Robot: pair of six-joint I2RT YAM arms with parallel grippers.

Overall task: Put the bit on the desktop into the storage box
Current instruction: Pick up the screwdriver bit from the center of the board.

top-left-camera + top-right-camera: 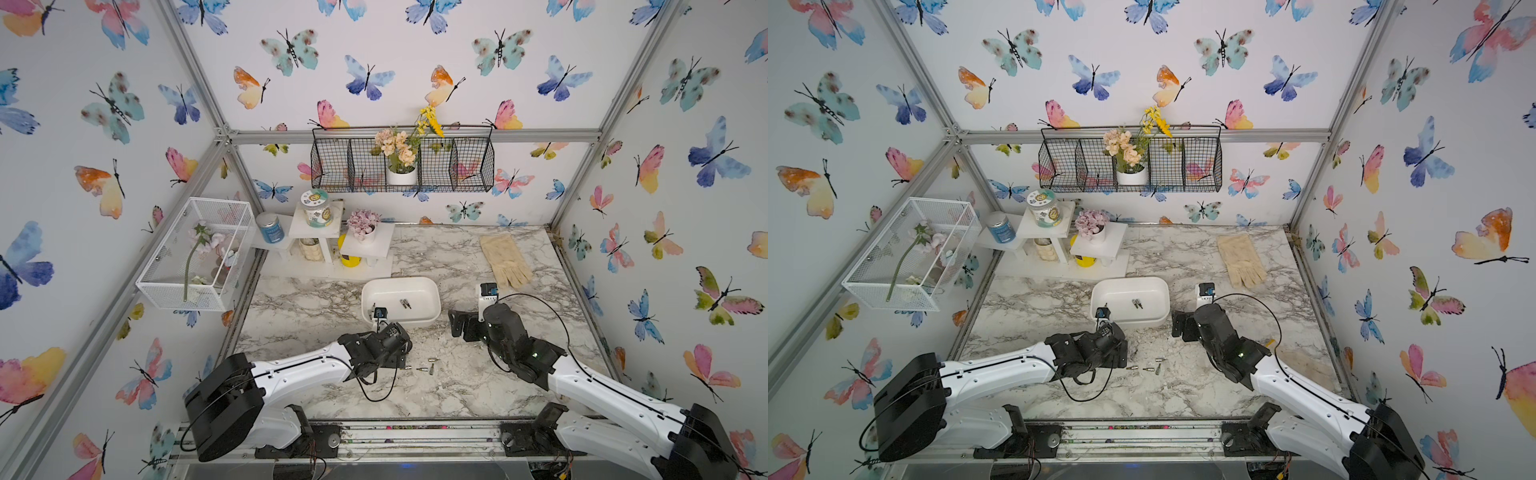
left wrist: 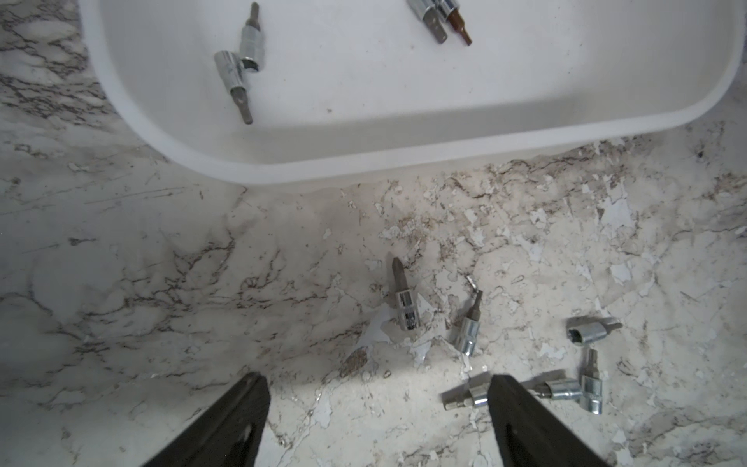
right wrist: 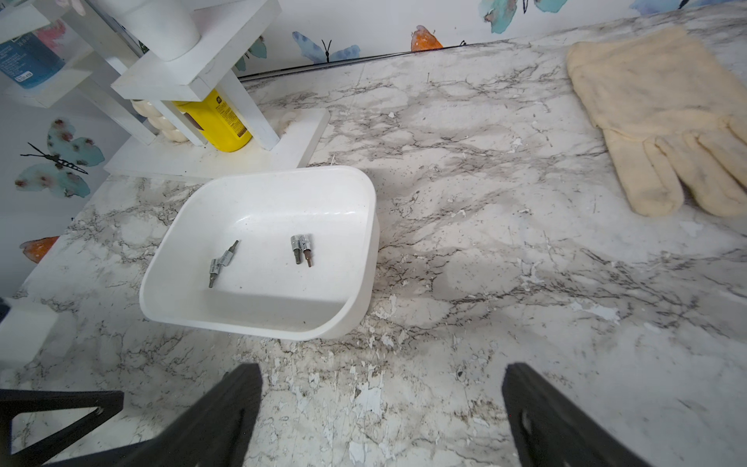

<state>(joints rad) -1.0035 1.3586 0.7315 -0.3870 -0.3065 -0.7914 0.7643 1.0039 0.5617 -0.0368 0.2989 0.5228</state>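
1. The storage box (image 1: 415, 321) sits on the desktop (image 1: 457, 390) near its middle, closer to the back edge than to the front edge.
2. Four bits lie on the box floor: a pair touching at their socket ends and a side-by-side pair (image 2: 440, 18).
3. Six loose bits (image 1: 422, 368) lie scattered on the desktop between the box and the front edge, clear of the box wall.
4. The left gripper (image 2: 378, 404) hangs over these loose bits with its jaws spread wide and nothing between them. One half-hidden bit (image 2: 461, 398) lies partly behind a finger.
5. The right gripper (image 3: 382, 404) is also spread wide and empty, over bare desktop just off the box's front right corner.
6. A cream glove (image 1: 505, 259) lies flat near the back right corner.
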